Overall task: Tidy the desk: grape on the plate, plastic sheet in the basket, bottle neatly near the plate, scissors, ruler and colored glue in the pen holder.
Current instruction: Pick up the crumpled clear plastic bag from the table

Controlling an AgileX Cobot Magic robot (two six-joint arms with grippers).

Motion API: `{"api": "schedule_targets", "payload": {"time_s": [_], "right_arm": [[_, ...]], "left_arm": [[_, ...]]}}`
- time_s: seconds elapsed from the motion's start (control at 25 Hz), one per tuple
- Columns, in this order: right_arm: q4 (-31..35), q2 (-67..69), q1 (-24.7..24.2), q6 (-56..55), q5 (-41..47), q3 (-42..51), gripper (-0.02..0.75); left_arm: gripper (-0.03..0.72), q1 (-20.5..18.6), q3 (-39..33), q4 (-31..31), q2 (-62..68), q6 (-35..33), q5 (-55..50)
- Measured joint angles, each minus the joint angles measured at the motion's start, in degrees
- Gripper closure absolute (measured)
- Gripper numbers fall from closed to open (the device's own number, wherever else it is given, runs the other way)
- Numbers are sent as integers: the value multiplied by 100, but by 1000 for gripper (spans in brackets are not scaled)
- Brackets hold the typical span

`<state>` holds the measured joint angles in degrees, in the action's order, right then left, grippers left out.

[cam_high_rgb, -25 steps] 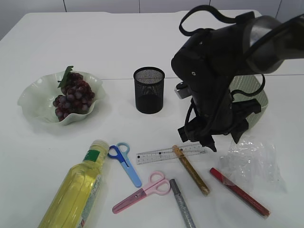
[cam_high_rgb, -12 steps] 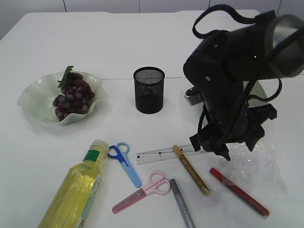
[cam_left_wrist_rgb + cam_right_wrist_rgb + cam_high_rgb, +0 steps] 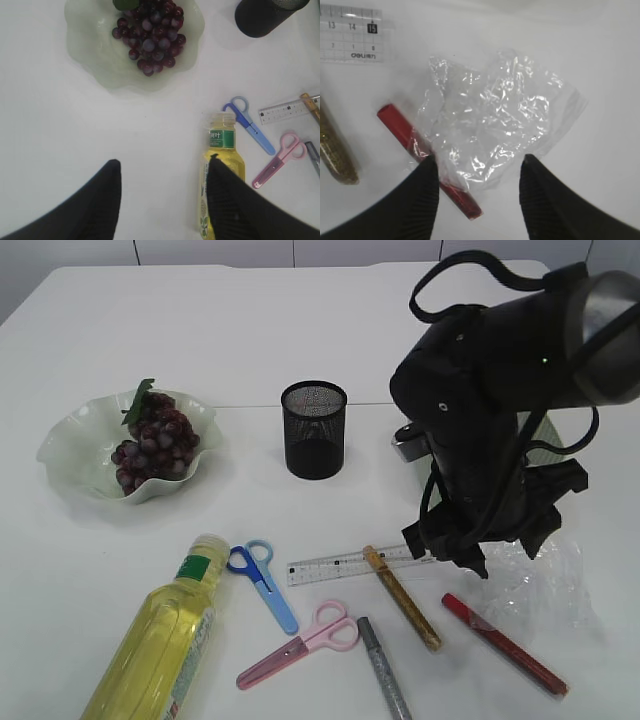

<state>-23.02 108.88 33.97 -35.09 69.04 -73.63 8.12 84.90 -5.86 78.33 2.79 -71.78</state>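
Closest to the camera there's a yellow bottle (image 3: 158, 640) lying on its side on the white table (image 3: 250, 330), green label near the cap, but the print's too small to read. Next to it are blue scissors (image 3: 262, 583), pink scissors (image 3: 300, 643), and a silver glue stick (image 3: 383, 668). A bit right, a gold glue stick (image 3: 402, 597) lies across the middle of a clear ruler (image 3: 350, 565). In the right wrist view the ruler reads "deli", with 13, 14, 15 on the scale. A red glue stick (image 3: 427, 160) has its middle tucked under the crumpled plastic sheet (image 3: 495, 120).

The right gripper (image 3: 477, 195) hangs right over that sheet, fingers apart, nothing between them. The left gripper (image 3: 162, 200) is spread too, empty, above bare table beside the bottle.

Further back stands a black mesh pen holder (image 3: 314, 428). The grapes (image 3: 155, 440) sit on the wavy pale-green plate (image 3: 70, 445) off to the left.
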Motion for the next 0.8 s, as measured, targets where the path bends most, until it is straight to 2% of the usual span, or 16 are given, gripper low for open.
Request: {"api": "schedule_targets", "payload": {"time_s": [0.24, 0.8], "right_arm": [[256, 1, 0, -15, 0, 0, 353], [207, 226, 0, -25, -11, 0, 353]], "left_arm": [[283, 0, 0, 0, 0, 0, 0], [283, 0, 0, -10, 0, 0, 0]]}}
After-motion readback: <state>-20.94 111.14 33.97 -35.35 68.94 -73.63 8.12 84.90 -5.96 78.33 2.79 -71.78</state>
